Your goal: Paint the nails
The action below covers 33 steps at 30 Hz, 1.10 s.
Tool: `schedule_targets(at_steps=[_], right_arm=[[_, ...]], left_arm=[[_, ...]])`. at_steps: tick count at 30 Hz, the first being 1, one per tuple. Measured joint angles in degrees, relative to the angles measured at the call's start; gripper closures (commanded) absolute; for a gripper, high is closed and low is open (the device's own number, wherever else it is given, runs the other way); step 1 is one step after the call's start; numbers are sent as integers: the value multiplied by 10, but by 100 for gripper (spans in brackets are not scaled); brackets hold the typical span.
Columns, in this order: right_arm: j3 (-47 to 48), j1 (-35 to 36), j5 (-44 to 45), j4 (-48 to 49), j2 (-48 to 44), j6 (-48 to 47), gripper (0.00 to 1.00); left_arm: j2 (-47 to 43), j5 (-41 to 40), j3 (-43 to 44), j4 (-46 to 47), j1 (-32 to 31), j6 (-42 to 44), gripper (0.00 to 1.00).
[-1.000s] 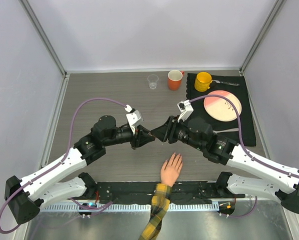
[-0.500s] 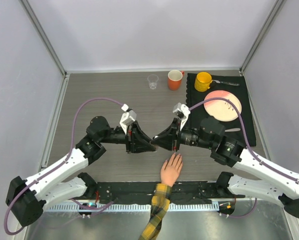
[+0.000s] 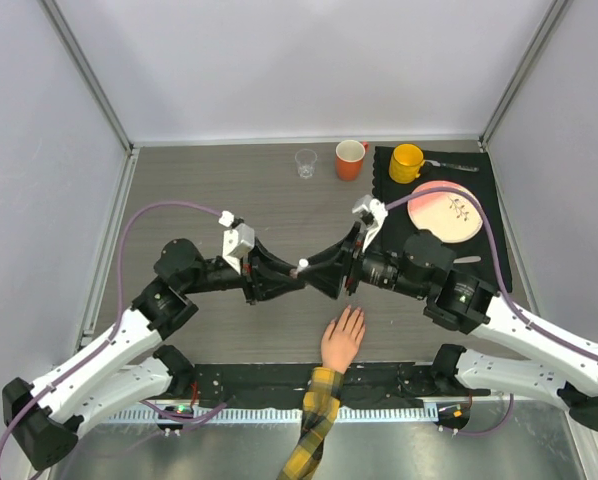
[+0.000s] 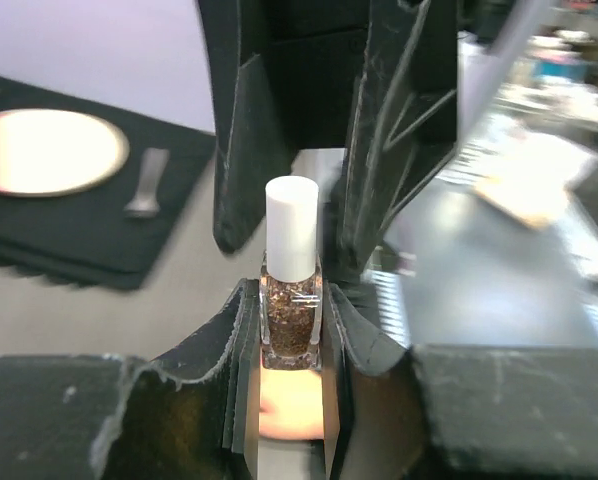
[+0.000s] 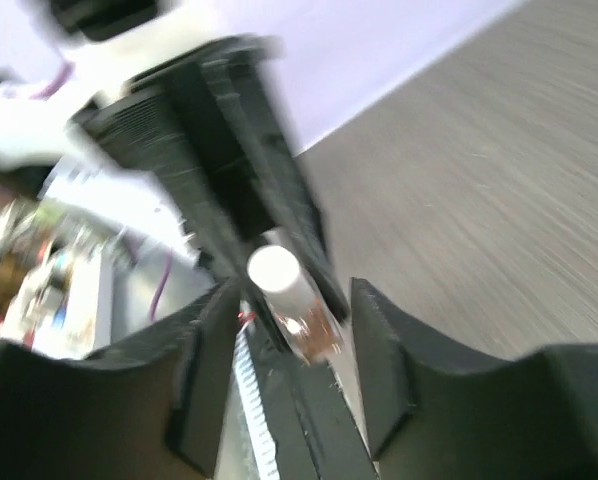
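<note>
A small glitter nail-polish bottle with a white cap sits upright between the fingers of my left gripper, which is shut on it. My right gripper faces it nose to nose above mid-table, open, one finger on each side of the cap with gaps showing. In the top view the two grippers meet at the cap. The peach fake hand lies palm down just below them, its plaid sleeve running off the near edge. Its nails are pale pink.
At the back stand a clear cup, an orange mug and a yellow mug. A black mat at the right rear carries a pale pink plate and cutlery.
Both wrists have risen. The point where the grippers meet has risen. The left gripper keeps the bottle throughout.
</note>
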Motion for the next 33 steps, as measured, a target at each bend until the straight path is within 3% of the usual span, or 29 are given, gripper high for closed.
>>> schedule_targets(at_steps=[8, 14, 22, 31, 33], right_arm=[[52, 8, 177, -76, 12, 67, 34], [99, 74, 311, -89, 75, 75, 45], [163, 123, 414, -108, 177, 58, 56], [178, 130, 462, -109, 209, 37, 69], [183, 130, 465, -108, 215, 32, 85]], left_arm=[[-37, -188, 12, -104, -1, 94, 100], [-37, -260, 12, -143, -1, 115, 100], [-42, -294, 12, -149, -1, 120, 100], [-53, -295, 12, -149, -1, 119, 100], [-53, -290, 12, -149, -1, 118, 100]])
